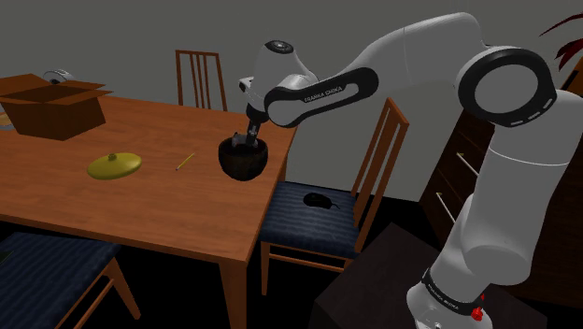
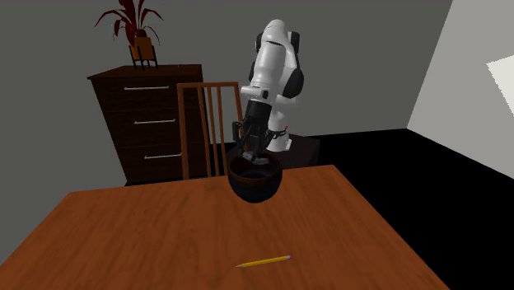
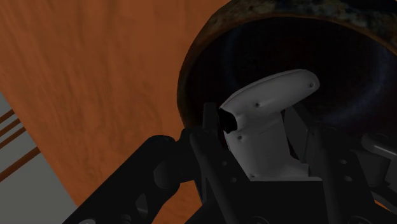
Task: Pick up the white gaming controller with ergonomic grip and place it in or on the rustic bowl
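- bowl (image 1: 245,159): dark, round, with a rough mottled rim; it stands on the wooden table (image 1: 140,201) near the edge facing the arm.
- gripper (image 1: 248,140): black, lowered into the mouth of the bowl, jaws clenched on the controller.
- controller (image 3: 267,121): white with a curved grip, clasped between the fingers within the bowl's rim, over its dark interior.
- pencil (image 1: 185,162): yellow, flat on the table, near the bowl.
- disc (image 1: 115,164): yellow-green with a knob, beyond the pencil from the bowl.
- cardboard box (image 1: 51,105): open, well apart from the bowl.
- chair (image 1: 322,213): blue seat, beside the table edge below the bowl.
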You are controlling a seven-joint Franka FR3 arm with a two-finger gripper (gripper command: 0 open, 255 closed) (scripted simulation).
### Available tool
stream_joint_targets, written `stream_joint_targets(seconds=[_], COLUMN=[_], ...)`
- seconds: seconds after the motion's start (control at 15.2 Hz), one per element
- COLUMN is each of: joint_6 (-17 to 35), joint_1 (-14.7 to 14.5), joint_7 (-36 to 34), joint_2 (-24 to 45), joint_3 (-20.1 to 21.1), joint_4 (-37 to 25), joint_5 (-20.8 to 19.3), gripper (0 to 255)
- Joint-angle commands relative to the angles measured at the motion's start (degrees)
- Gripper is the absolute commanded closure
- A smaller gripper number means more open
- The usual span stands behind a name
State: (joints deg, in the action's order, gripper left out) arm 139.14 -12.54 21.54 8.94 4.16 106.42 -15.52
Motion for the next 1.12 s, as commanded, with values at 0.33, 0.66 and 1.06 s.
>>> stream_joint_targets(seconds=[0.33,0.66,1.06], joint_6=[0.01,-5.07,-5.07], joint_1=[0.0,-0.36,-0.36], joint_7=[0.0,0.79,0.79], joint_2=[0.0,-5.13,-5.13], joint_3=[0.0,0.58,0.58], joint_4=[0.0,0.06,0.06], joint_5=[0.0,1.26,1.26], gripper=[0,0,0])
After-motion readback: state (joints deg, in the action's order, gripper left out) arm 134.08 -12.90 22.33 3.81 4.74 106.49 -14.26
